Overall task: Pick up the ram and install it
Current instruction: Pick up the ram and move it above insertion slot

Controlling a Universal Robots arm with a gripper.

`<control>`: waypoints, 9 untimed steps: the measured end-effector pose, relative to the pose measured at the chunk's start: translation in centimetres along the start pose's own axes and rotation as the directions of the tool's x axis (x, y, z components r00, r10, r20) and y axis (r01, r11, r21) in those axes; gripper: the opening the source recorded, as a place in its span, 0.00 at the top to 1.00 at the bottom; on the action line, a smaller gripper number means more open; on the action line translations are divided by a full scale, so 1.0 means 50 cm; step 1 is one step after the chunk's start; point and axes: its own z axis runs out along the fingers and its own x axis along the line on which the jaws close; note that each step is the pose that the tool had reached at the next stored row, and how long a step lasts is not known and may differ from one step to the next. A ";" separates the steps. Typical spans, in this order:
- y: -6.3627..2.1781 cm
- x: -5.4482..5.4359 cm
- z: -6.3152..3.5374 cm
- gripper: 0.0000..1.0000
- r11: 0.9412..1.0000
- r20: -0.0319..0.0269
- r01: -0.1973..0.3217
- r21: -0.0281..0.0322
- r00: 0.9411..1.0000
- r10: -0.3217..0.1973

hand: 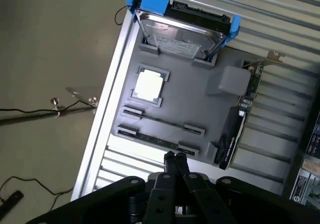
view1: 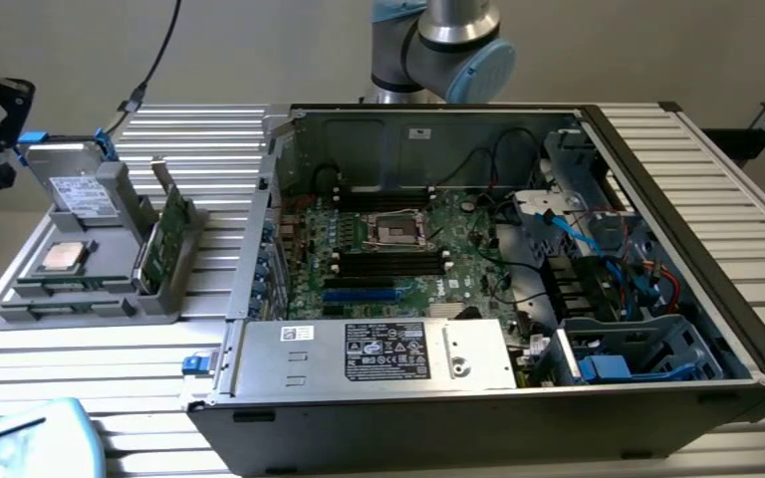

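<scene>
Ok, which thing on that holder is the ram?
Find the grey holder on the table beside the open computer case. The ram is the thin green stick on edge along the holder's side nearest the gripper. Unlike the square silver processor and the bracketed card, it's long and low.

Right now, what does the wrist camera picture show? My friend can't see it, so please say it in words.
The black gripper, shut, points at a grey parts tray, its tips close to the long thin ram lying along the tray's edge. The tray also holds a square silver processor chip and a hard drive with blue brackets.
</scene>
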 end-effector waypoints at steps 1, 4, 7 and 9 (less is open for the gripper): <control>0.000 0.000 0.000 0.89 1.000 -0.001 0.018 0.001 1.000 -0.018; 0.000 0.000 0.002 0.89 0.997 -0.004 0.074 0.002 0.997 -0.073; 0.000 0.000 0.003 0.89 0.992 -0.007 0.126 0.003 0.992 -0.126; 0.000 0.000 0.004 0.89 0.987 -0.009 0.163 0.004 0.987 -0.163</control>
